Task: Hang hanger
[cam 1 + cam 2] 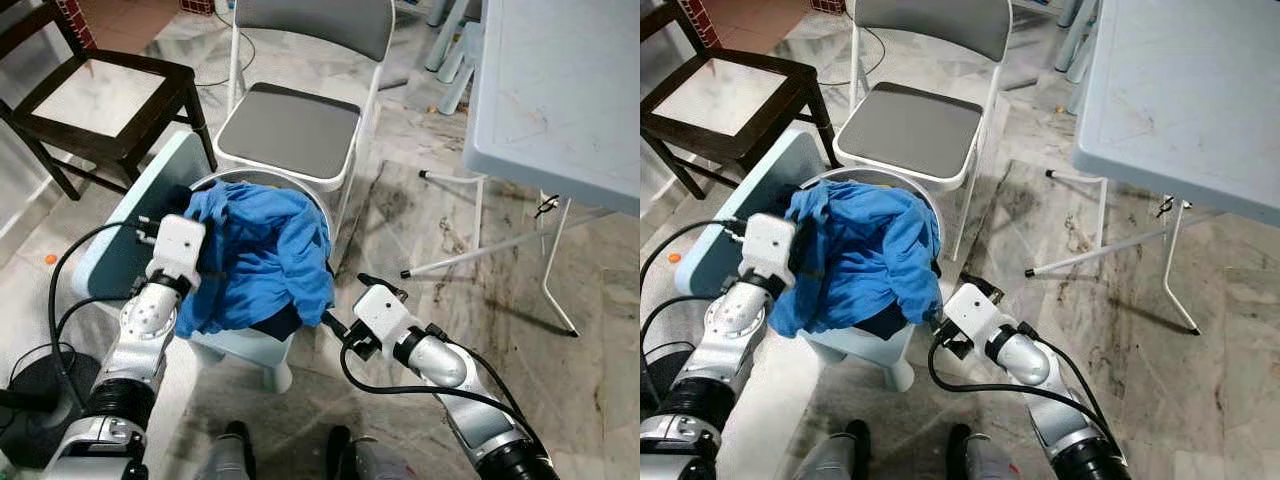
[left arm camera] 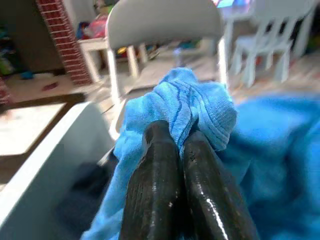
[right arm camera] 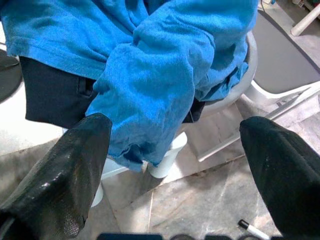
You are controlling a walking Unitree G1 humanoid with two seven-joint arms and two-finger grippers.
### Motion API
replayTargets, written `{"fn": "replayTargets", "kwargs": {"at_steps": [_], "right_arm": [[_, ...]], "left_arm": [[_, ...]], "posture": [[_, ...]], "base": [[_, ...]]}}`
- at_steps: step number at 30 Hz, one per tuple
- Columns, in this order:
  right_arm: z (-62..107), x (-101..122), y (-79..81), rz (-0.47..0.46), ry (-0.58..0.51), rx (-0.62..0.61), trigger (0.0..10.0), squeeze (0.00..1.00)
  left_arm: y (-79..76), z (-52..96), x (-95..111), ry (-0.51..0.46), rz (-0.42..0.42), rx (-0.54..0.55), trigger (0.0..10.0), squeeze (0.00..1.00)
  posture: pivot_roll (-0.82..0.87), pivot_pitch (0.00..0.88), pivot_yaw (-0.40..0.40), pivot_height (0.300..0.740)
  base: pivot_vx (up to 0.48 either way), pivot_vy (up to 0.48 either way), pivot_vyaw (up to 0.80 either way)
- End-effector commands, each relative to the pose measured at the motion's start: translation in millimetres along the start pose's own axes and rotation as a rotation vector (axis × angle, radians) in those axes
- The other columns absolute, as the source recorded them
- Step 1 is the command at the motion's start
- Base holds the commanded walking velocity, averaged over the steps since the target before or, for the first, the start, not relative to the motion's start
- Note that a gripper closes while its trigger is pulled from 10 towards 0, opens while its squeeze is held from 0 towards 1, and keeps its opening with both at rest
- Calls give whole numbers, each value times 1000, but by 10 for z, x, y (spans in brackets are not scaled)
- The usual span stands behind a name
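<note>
On a marble floor (image 1: 590, 380), the left gripper (image 2: 182, 145) pinched a blue shirt (image 1: 262, 255); the right gripper (image 3: 175, 150) gaped beside a folding table (image 1: 560, 90).

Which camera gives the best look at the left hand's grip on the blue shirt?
The left wrist view: the left hand is shut on a fold of the blue shirt. The eye views show that hand from behind against the shirt. The right wrist view shows the hanging hem.

Head stereo pair: looks steeply down from above at a blue cloth (image 1: 262, 258) heaped on a pale chair (image 1: 130, 215). Left wrist camera: close behind its fingers (image 2: 165, 195), facing the cloth. Right wrist camera: near, facing the same cloth from above.
</note>
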State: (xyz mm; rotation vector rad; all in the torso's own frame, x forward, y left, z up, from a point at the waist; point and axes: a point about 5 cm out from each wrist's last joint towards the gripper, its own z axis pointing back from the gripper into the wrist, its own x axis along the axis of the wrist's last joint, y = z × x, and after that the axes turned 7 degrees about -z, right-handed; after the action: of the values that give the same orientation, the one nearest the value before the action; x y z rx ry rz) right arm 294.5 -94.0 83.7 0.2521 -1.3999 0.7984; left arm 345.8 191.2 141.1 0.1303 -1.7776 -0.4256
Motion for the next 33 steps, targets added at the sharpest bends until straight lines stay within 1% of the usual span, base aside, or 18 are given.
{"fn": "replayTargets", "kwargs": {"at_steps": [1,2,3,7,8,13,15,16,18,19,26,27,28,29,30,31,32,33], "right_arm": [[27,-75,-9,-18,24,-12,10000,0],[26,-74,-13,-18,23,-13,10000,0],[19,-70,-31,-22,19,-20,10000,0],[4,-62,-56,-32,15,-33,10000,0],[-13,-49,-73,-38,9,-42,10000,0],[-45,-35,-84,-43,5,-48,10000,0],[-59,-34,-90,-45,2,-50,10000,0],[-59,-34,-90,-45,2,-50,10000,0],[-67,-41,-87,-46,5,-48,10000,0],[-67,-41,-87,-46,5,-48,10000,0],[-58,-77,-74,-46,16,-37,10000,0],[-51,-88,-75,-45,21,-34,10000,0],[-51,-88,-75,-45,21,-34,10000,0],[-50,-92,-74,-44,24,-32,10000,0],[-43,-99,-77,-43,27,-29,10000,0],[-41,-102,-77,-42,28,-28,10000,0],[-38,-106,-77,-40,31,-24,10000,0],[-37,-108,-76,-38,33,-22,10000,0]], "left_arm": [[-9,-8,43,-19,50,-17,0,0],[-13,-13,63,-28,72,-21,0,0],[-52,-41,176,-75,122,-70,0,0],[-82,-75,326,-133,177,-118,0,0],[-118,-104,446,-162,278,-174,0,0],[-244,-114,677,-209,450,-316,0,0],[-342,-79,864,-237,630,-426,0,0],[-342,-79,864,-237,630,-426,0,0],[-381,-32,877,-222,737,-461,0,0],[-381,-32,877,-222,737,-461,0,0],[-527,215,448,-9,753,-466,0,0],[-560,279,327,53,744,-459,2824,0],[-560,279,327,53,744,-459,2824,0],[-573,315,264,80,742,-455,3333,0],[-592,392,138,136,737,-442,4980,0],[-598,426,78,160,730,-434,4980,0],[-587,470,-27,198,717,-405,10000,82],[-579,500,-97,223,708,-385,10000,82]], "posture": [[134,267,-77,740],[135,266,-77,740],[140,264,-79,740],[147,259,-79,740],[150,256,-80,740],[158,247,-80,740],[160,247,-81,740],[160,247,-81,740],[163,246,-80,740],[163,246,-80,740],[161,251,-85,740],[160,251,-88,740],[160,251,-88,740],[158,251,-89,740],[157,254,-94,740],[157,254,-94,740],[154,256,-98,740],[154,256,-98,740]], "base": [[0,0,0],[0,0,0],[0,0,0],[0,0,0],[0,0,0],[0,0,0],[0,0,0],[0,0,0],[0,0,0],[0,0,0],[0,0,0],[0,0,0],[0,0,0],[0,0,0],[0,0,0],[0,0,0],[0,0,0],[0,0,0]]}}
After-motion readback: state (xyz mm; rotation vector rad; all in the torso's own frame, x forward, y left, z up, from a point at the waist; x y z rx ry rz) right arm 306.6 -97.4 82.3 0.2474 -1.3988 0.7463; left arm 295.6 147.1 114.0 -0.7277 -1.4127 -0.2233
